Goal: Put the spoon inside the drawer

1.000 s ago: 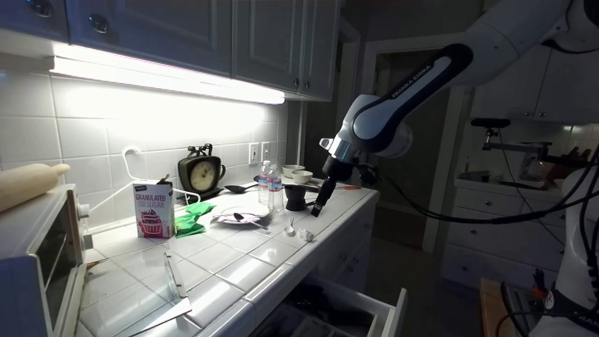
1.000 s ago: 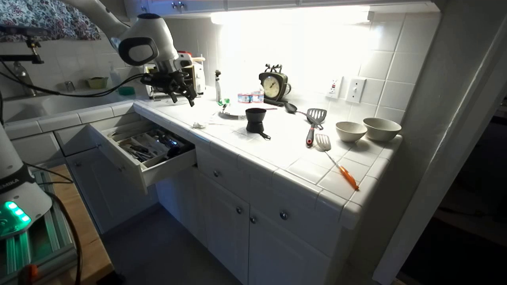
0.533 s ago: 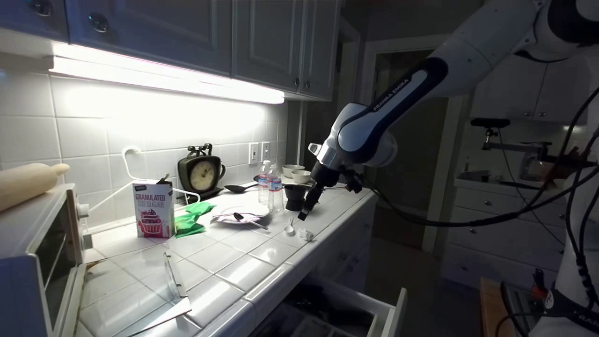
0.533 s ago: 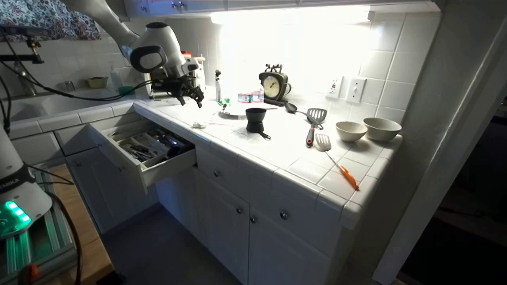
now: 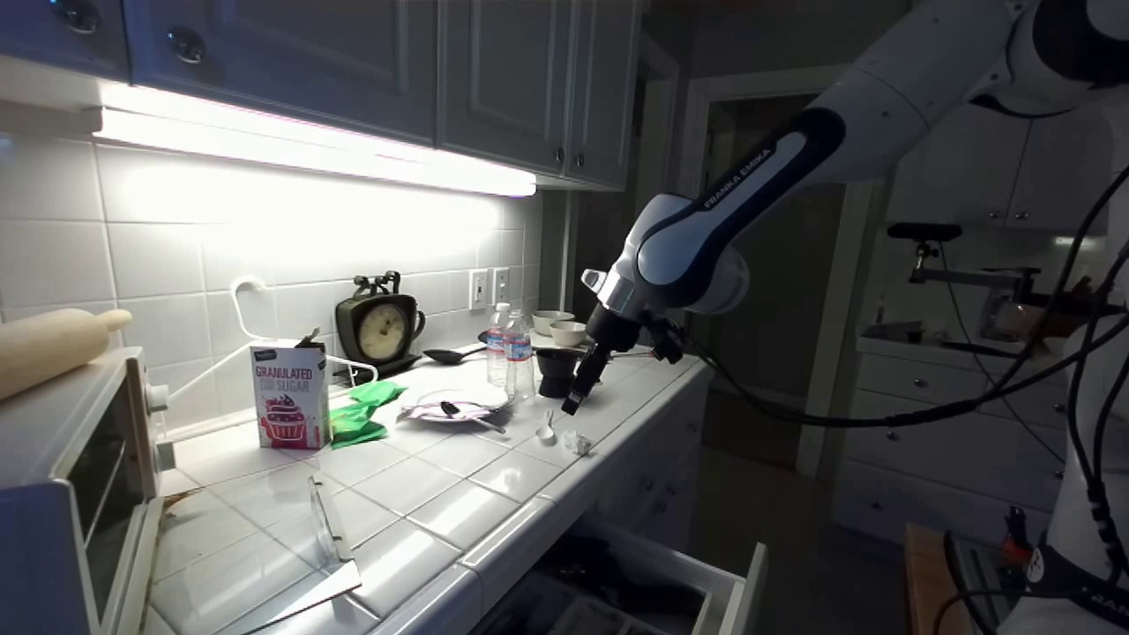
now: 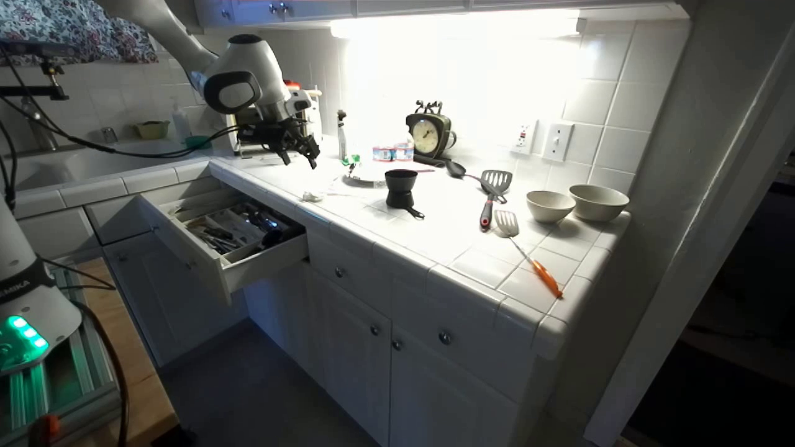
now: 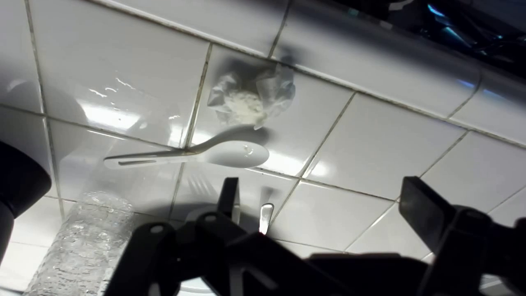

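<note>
The white plastic spoon (image 7: 222, 154) is found on the white tiled counter (image 7: 357, 139), just beside a piece of crumpled clear plastic (image 7: 246, 100), and it is not yet grasped. By the black 2-fingered gripper (image 7: 324, 201) nothing is held: in the wrist view its fingers (image 7: 425, 209) are spread well apart above the counter, and the spoon is not placed between them. The wide, shallow white drawer (image 6: 267, 266) is already pulled out below the counter edge, so this 1 condition can be judged as fulfilled. What is left, it seems, is the main work: the spoon must be reached, gripped, lifted, carried over the edge and released inside.

In the drawer, a pale tray with compartments (image 6: 235, 225) is seen in an exterior view, and dark and metallic utensils (image 6: 218, 239) are kept there (single pieces are too small to be named). On the round white plate (image 5: 459, 394) a dark-headed utensil (image 5: 450, 408) is laid, with its handle reaching over the rim. It cannot be told what is contained in the 2 clear plastic bottles (image 5: 519, 354), nor in the upright cardboard sugar box (image 5: 291, 397). The inside of the black cup with a narrow waist (image 6: 400, 189) is too dark to be read.
</note>
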Robot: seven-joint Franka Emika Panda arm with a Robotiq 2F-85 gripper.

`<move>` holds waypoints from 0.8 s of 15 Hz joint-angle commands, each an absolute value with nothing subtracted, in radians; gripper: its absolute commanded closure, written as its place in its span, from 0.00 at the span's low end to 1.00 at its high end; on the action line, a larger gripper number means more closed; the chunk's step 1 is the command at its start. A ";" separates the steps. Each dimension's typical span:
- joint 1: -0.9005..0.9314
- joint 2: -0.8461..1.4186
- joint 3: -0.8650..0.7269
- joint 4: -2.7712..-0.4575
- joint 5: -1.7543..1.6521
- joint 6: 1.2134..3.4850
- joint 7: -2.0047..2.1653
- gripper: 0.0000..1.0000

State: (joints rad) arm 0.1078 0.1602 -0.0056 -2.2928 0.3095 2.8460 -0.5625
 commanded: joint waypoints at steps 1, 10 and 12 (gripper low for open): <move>0.108 0.160 -0.006 -2.293 0.310 2.846 -0.562 0.00; 0.085 0.234 -0.003 -2.237 0.053 2.912 -0.240 0.00; 0.089 0.263 -0.003 -2.206 -0.003 2.921 -0.186 0.00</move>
State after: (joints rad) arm 0.0879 0.2034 -0.0044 -2.2682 0.0804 2.9006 -0.2791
